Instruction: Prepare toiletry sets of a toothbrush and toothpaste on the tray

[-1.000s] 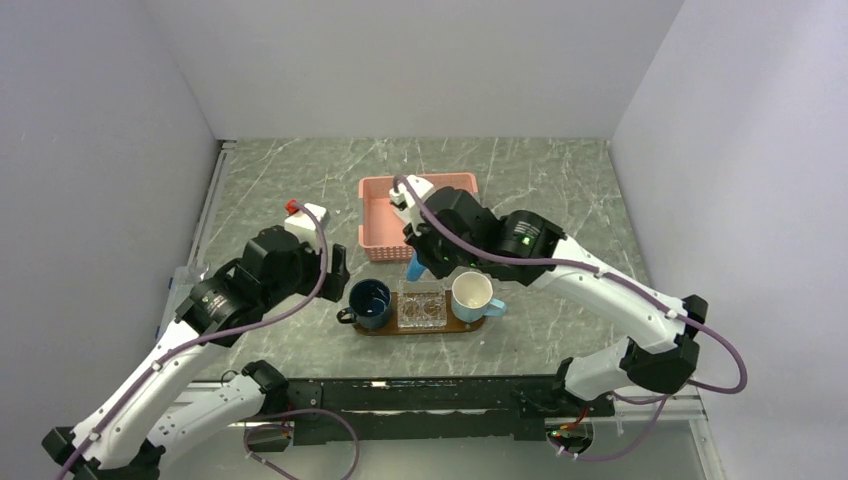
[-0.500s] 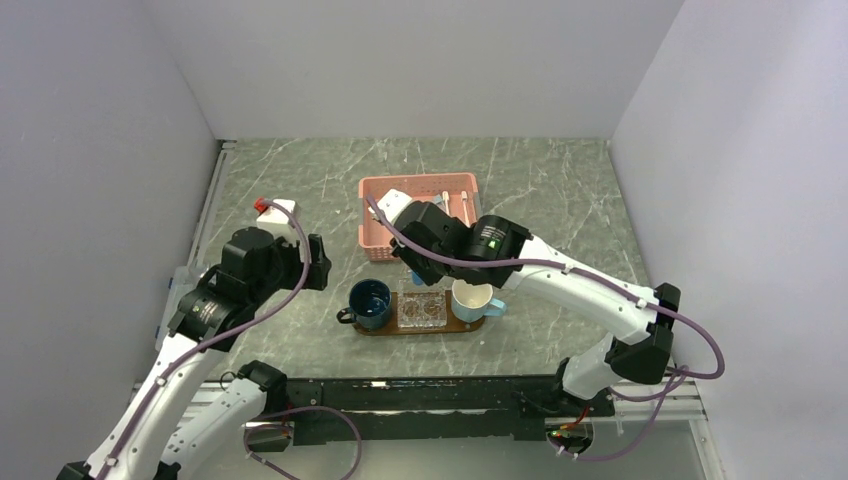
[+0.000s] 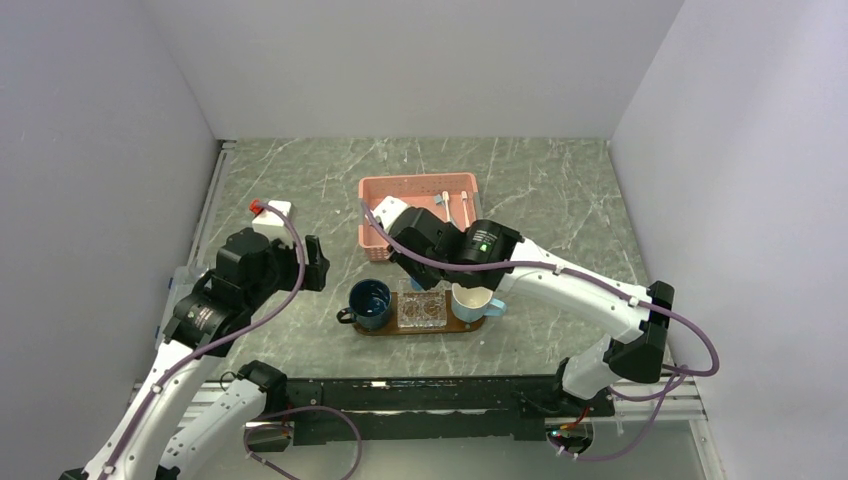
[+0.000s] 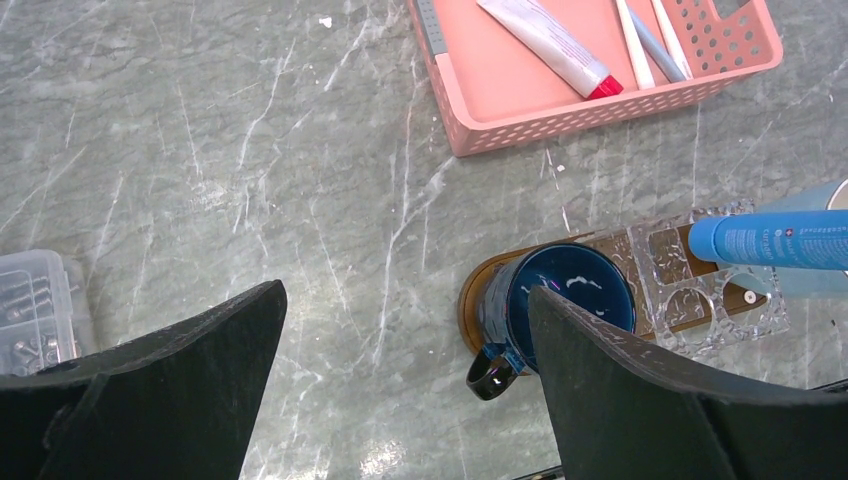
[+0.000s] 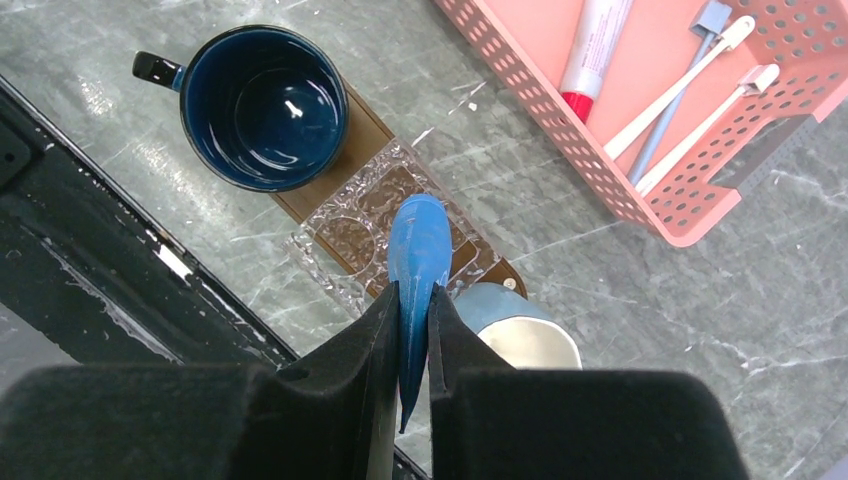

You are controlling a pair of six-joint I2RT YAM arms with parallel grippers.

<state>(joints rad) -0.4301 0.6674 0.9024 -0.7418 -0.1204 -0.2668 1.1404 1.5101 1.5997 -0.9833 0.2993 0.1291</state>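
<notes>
My right gripper (image 5: 413,300) is shut on a blue toothpaste tube (image 5: 418,250), gripped by its flat end with the cap end pointing down. It hangs above the clear square dish (image 5: 345,235) on the dark-brown tray (image 5: 366,126), between the dark blue mug (image 5: 265,105) and the light blue mug (image 5: 520,338). White toothbrushes (image 5: 680,75) lie in the pink basket (image 5: 560,110). My left gripper (image 4: 405,295) is open and empty above bare table, left of the dark blue mug (image 4: 570,300). In the top view the right gripper (image 3: 418,272) is over the tray (image 3: 385,328).
The pink basket (image 3: 420,205) stands behind the tray and also holds a white tube with a red cap (image 5: 595,50) and a grey-blue handled brush (image 5: 690,60). A clear box of small parts (image 4: 30,310) sits at the table's left edge.
My right gripper has lowered the blue tube a little over the tray's clear dish. My left arm has drawn back to the left.
</notes>
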